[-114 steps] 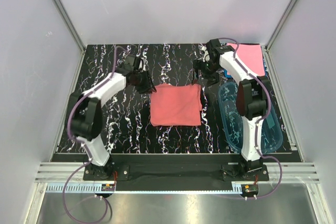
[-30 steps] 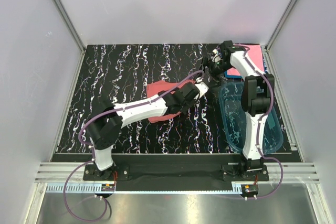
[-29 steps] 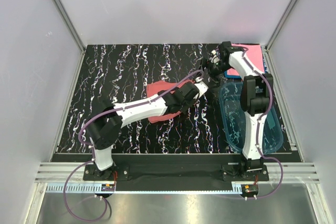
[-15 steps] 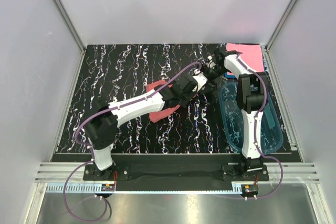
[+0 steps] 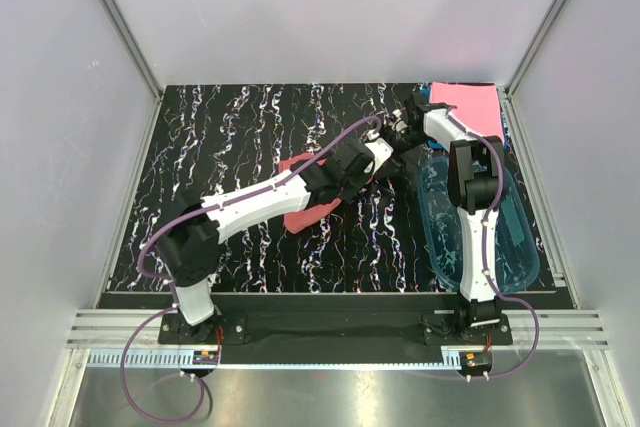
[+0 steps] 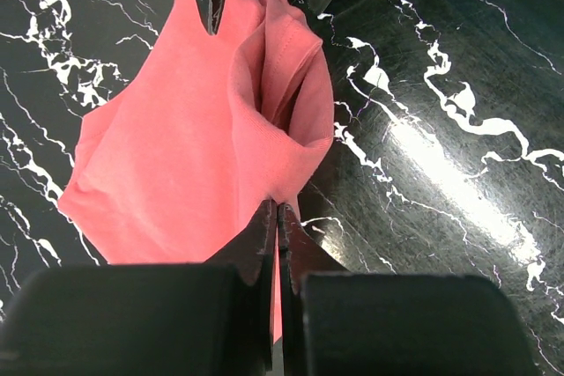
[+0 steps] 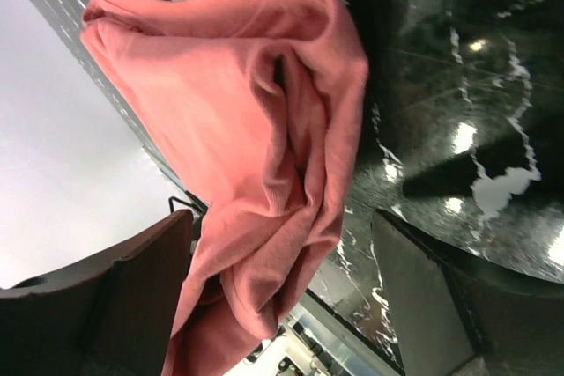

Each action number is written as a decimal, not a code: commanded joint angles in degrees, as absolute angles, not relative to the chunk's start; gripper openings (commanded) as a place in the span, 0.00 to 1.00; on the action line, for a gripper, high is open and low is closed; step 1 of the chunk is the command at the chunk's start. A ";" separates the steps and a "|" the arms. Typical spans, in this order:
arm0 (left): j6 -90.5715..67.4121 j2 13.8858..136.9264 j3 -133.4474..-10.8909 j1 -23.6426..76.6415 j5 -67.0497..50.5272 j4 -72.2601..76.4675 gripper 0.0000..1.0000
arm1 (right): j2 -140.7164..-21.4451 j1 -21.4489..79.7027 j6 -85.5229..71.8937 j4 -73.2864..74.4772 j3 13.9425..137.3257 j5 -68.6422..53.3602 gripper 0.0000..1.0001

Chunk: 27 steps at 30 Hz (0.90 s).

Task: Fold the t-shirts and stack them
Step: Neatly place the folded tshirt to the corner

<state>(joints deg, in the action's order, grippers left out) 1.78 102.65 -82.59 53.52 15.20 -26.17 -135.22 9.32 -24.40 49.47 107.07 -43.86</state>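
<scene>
Now, from above, the salmon t-shirt (image 5: 298,215) no longer lies as a flat square in the middle of the table (image 5: 230,137). It is bunched and gathered up under the left arm, probably on its way to the pink t-shirt (image 5: 468,102) at the far right corner. The clear blue tub (image 5: 510,277) shows no shirt inside, though the right arm hides a part.

From the left wrist, the left gripper (image 6: 276,214) is closed tight on the salmon cloth's edge.

From the right wrist, the right gripper (image 7: 282,235) stands wide, one finger at each side of the bunched cloth, not yet gripping.
</scene>
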 commanded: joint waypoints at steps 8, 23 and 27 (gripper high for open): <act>2.73 98.17 -85.34 53.09 14.85 -24.96 0.00 | -137.72 11.16 -30.58 42.90 105.04 -47.90 0.83; -4.72 97.74 -83.94 54.23 9.84 -27.07 0.38 | -139.84 12.30 -33.24 32.77 110.90 -46.17 0.00; -13.26 88.35 -78.23 51.16 7.48 -24.96 0.77 | -137.90 12.83 -22.34 40.32 116.62 -37.11 0.00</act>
<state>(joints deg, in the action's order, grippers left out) -5.08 98.15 -80.09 53.58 10.39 -27.20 -140.68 12.25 -31.09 36.12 110.67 -44.12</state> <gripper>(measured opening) 0.722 0.066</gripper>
